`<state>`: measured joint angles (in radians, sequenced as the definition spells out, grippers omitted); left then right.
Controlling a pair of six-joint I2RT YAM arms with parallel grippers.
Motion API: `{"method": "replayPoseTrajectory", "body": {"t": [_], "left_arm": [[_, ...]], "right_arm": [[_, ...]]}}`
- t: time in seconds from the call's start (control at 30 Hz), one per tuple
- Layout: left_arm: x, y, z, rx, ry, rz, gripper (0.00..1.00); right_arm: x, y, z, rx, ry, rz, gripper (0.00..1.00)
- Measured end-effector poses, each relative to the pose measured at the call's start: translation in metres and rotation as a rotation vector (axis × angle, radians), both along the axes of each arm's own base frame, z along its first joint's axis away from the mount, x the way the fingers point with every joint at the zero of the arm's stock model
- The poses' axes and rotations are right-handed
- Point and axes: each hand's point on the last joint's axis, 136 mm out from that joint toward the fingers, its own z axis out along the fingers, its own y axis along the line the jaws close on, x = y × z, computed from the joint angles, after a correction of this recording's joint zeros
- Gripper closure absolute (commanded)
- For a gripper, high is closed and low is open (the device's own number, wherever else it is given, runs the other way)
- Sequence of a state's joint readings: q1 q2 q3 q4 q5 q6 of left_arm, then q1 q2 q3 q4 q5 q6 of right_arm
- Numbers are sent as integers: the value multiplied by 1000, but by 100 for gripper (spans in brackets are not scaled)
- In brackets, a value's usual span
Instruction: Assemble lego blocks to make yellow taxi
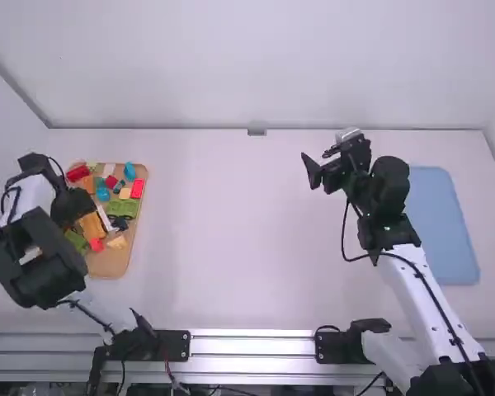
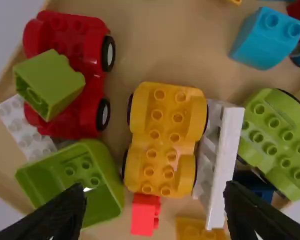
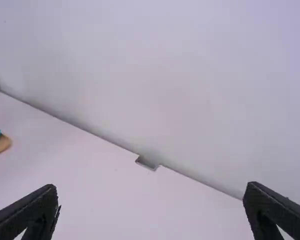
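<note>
A plain white table [image 1: 231, 239] met a pale back wall [image 1: 256, 66] along a thin dark seam, with a small grey block [image 1: 256, 129] midway. Pale side walls rose left and right, silvery rails [image 1: 256, 346] edged the near side, and soft light spread evenly.

The left arm [image 1: 41, 256] is bent out to the far left with the left gripper [image 1: 76, 208] aimed down, jaws parted, while the right arm [image 1: 412, 285] extends forward, the right gripper [image 1: 317, 163] angled inward, jaws wide apart.

right wrist view: tray [image 3: 1, 146] cut off | left wrist view: amber block [image 2: 197, 231] cut off
</note>
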<state>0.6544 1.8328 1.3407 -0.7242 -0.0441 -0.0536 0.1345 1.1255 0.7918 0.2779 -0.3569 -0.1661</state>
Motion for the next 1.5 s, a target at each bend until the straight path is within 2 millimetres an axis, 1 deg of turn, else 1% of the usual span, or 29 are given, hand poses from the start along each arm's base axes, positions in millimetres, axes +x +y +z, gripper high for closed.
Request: {"method": "replayPoseTrajectory", "body": {"t": [0.07, 0.17, 0.3, 0.43, 0.53, 0.67, 0.73, 0.77, 1.1, 1.27, 1.37, 1.5], "left_arm": [[1, 0, -4, -3, 4, -12, 26], [5, -9, -9, -38, -15, -82, 28], [9, -14, -14, -54, -41, -122, 32], [2, -15, -23, -52, -18, -111, 31], [-1, -11, -32, -25, -17, -89, 31], [0, -9, -36, -7, -23, -80, 30], [-3, -9, -39, -6, -14, -78, 30], [-5, -10, -41, -8, -10, -78, 28], [-6, -11, -45, -3, -11, -77, 25], [-14, -16, -56, -16, 6, -78, 26], [-22, -23, -65, -34, 30, -84, 26], [-21, -21, -68, -17, 14, -85, 25]], "right_arm": [[0, 0, 0, 1, 1, 0, 2], [0, 0, 0, 0, 0, -1, 2], [0, 0, 0, 3, 2, -1, 1], [0, 0, 0, 3, 1, -1, 1], [0, 0, 0, 3, 2, -1, 2], [0, 0, 0, 3, 2, -1, 2], [0, 0, 0, 3, 2, -1, 1], [0, 0, 0, 3, 2, -1, 1], [0, 0, -1, 1, 5, 0, 1], [0, 0, -2, 0, 8, 0, 2], [0, 0, -2, 2, 8, -1, 2], [0, 0, -2, 0, 8, 0, 1]]}}
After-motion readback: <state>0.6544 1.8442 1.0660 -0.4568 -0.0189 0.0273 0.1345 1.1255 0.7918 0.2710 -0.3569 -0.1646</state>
